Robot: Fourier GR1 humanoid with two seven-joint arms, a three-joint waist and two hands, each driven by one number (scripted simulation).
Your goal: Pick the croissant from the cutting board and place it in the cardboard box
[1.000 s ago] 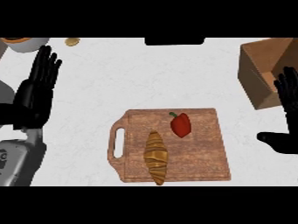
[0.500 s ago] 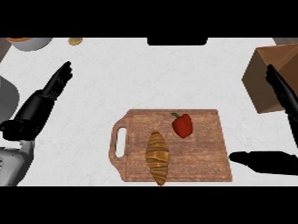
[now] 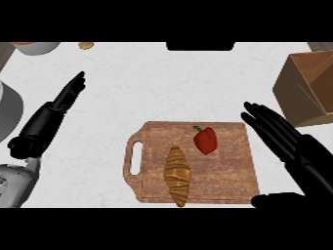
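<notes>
While the golden-brown croissant lies untouched on the wooden cutting board, the right hand has swung inward, fingers straight and empty, beside the board's right edge. Left hand rests open. Brown cardboard box waits upper right.

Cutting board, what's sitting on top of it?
A croissant and a red pepper lie on the cutting board, apart. The right hand is beside its right edge.
</notes>
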